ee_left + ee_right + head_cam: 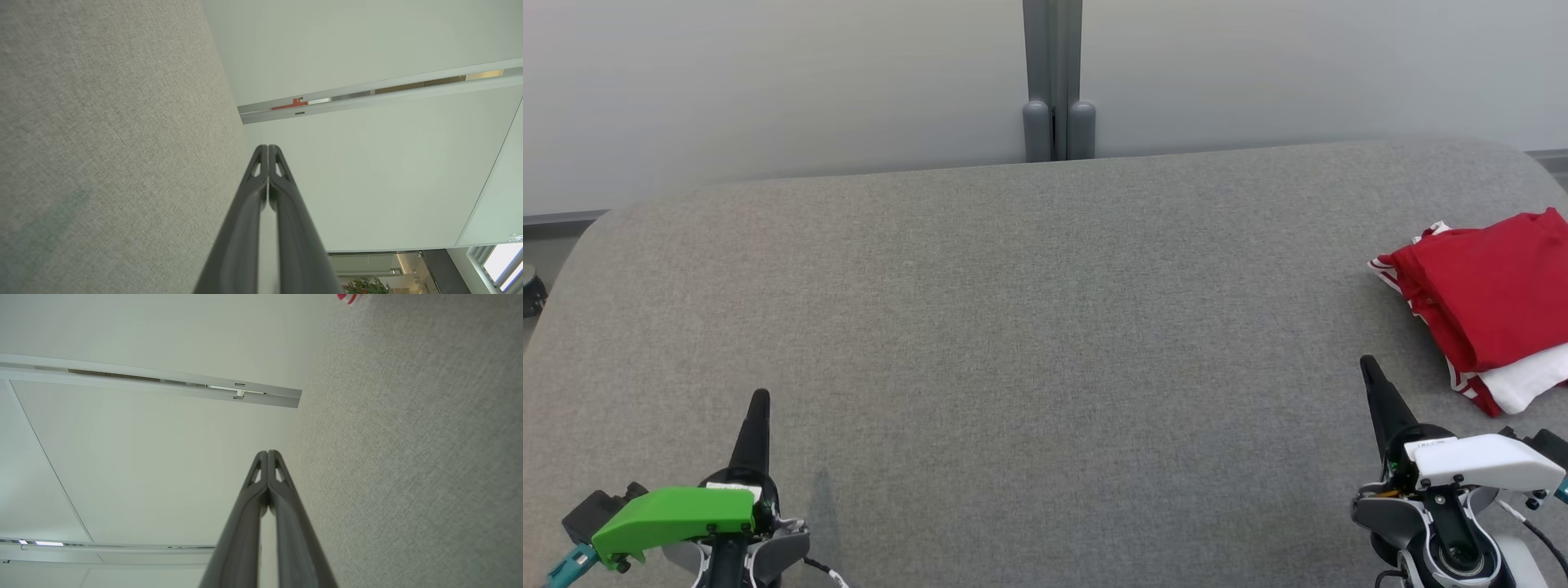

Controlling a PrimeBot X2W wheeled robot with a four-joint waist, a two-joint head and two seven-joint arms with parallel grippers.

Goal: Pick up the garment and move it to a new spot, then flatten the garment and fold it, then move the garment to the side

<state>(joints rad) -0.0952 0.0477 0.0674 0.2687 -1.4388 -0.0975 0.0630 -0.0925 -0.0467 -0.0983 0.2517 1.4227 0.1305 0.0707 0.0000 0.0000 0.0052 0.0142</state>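
The garment (1486, 302), red with white striped trim and a white layer showing beneath, lay at the far right of the grey cloth-covered worktop (1045, 310), partly cut off by the edge of the head view. It sat as a compact, layered bundle rather than spread flat. That suggested either a piece already folded and set aside, or one heaped there waiting to be fetched; the pictures alone could not settle which. The left pincer (759, 400) hovered over the near left corner, its two dark fingers pressed together on nothing and pointing away from the robot. The right pincer (1366, 367) mirrored it at the near right, likewise closed and empty, near the garment's lower corner but apart from it. With both arms low and out to the sides, the broad middle of the worktop lay unobstructed. This was probably a rest pose that gave the head camera a free look at the cloth. In the right wrist view a scrap of red and white showed at the top edge, beyond the closed fingers. If the garment was yet to be handled, the right pincer seemed the better placed, though it would have to open first. Limp fabric lifted at one point would likely sag and come unfolded.
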